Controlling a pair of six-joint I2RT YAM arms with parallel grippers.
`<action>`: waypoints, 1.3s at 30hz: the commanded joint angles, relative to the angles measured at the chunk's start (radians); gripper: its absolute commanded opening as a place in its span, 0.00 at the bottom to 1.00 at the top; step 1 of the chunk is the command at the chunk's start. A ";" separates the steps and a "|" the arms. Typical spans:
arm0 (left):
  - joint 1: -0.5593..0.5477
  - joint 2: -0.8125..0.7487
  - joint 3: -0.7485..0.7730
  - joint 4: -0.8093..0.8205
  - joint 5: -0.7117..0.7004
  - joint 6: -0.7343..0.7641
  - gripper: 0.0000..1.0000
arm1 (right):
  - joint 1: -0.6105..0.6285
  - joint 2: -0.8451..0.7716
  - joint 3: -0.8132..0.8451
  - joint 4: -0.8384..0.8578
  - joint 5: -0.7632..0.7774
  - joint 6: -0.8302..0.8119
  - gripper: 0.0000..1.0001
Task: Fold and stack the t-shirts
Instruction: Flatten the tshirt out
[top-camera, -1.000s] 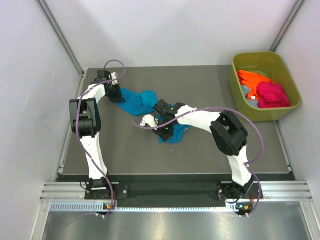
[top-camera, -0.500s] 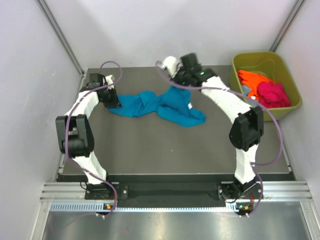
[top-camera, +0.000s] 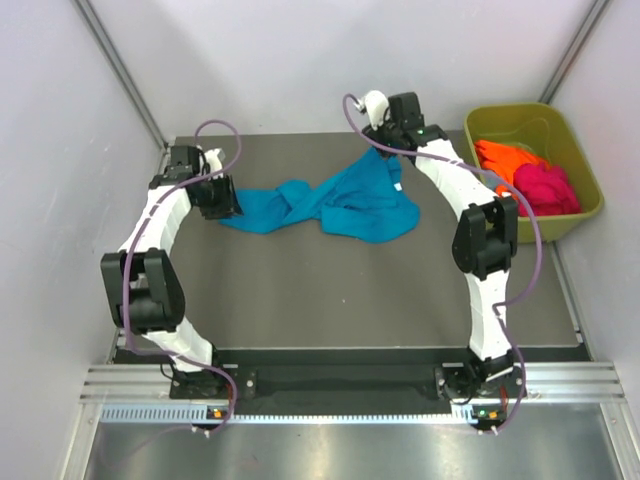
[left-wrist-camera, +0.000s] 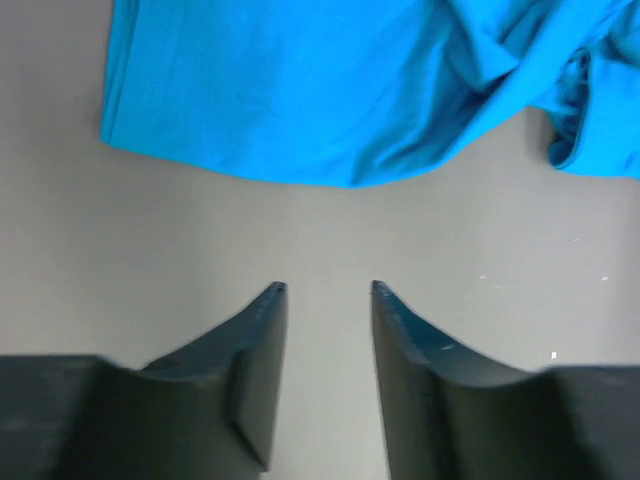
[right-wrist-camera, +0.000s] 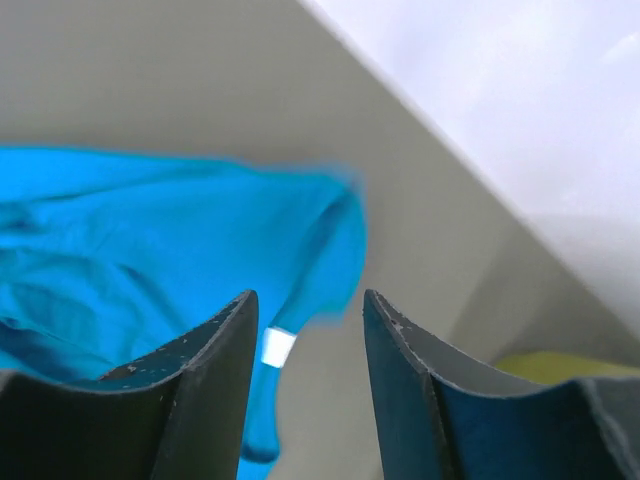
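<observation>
Top external view shows a crumpled teal-blue cloth t-shirt (top-camera: 340, 205) lying on the far half of the dark grey table (top-camera: 330, 290), stretched as a rumpled band between the two arms. Its small white neck label (right-wrist-camera: 278, 346) appears in the right wrist view, below the gap of the right gripper (right-wrist-camera: 310, 294), whose fingers stand apart and clamp nothing. The left gripper (left-wrist-camera: 328, 287) hangs over bare table near the shirt's edge, fingers likewise apart and empty. An orange t-shirt (top-camera: 505, 157) and a magenta-pink t-shirt (top-camera: 545, 190) lie bunched in an olive-green plastic tub (top-camera: 520, 229) at the table's far right corner.
</observation>
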 joint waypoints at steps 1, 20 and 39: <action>-0.003 0.051 0.073 0.019 -0.005 -0.001 0.47 | 0.013 -0.064 -0.061 0.015 -0.010 0.024 0.48; -0.054 0.594 0.627 0.020 -0.031 0.039 0.51 | -0.119 -0.077 -0.296 -0.097 -0.360 0.213 0.41; -0.134 0.611 0.570 0.024 -0.085 0.065 0.49 | -0.200 0.027 -0.271 -0.105 -0.499 0.270 0.34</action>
